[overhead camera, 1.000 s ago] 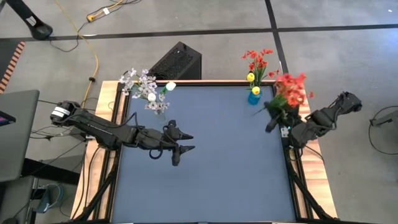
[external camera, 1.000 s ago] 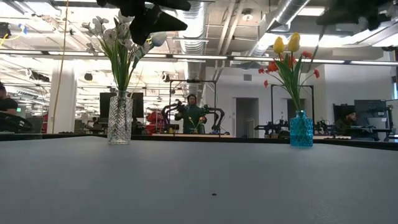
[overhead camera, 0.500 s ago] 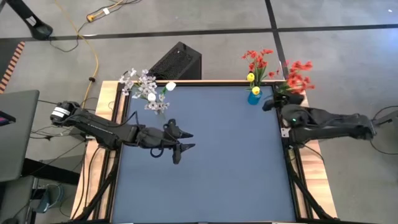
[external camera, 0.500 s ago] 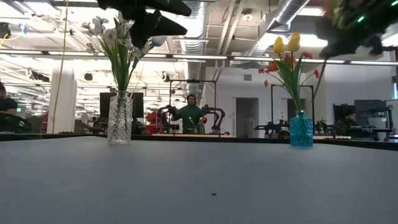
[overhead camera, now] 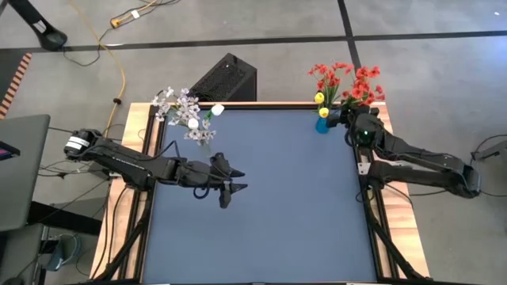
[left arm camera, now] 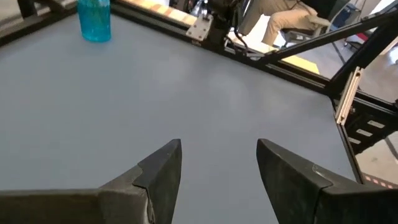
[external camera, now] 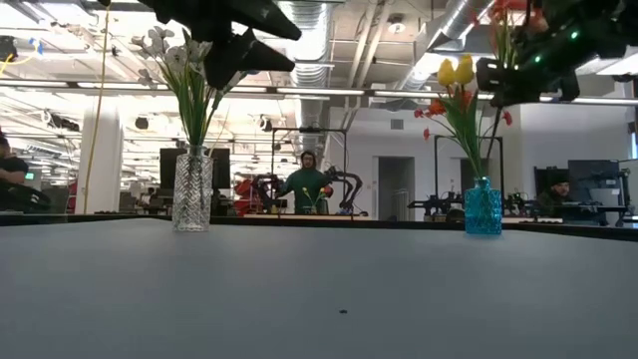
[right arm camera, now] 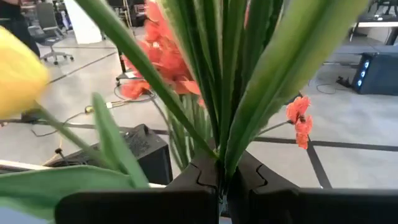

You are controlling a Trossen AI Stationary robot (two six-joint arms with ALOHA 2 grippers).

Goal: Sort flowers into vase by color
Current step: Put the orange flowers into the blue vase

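Note:
A blue vase stands at the table's far right, holding yellow tulips and red blossoms. My right gripper hovers right beside and above it, shut on another red flower sprig. A clear vase at the far left holds white and pale lilac flowers. My left gripper hangs open above the table's left half, touching nothing. My right gripper pinches the red sprig's bundled green stem and leaves between its two fingers, coming level from the table's right and lying across the stem. The sprig is upright and clear of the table, with blossoms above the fingers. Its stem runs down toward the vase's mouth.
A black box sits just beyond the far edge. Wooden rails frame the table's sides. The blue-grey table top is bare across its middle and near half. People and equipment show in the room behind.
My right gripper has carried the red sprig from the table's right edge toward the far edge and leftward, up to the blue vase, its arm stretching out. The sprig now stands beside the yellow tulips. My left arm has sunk slightly.

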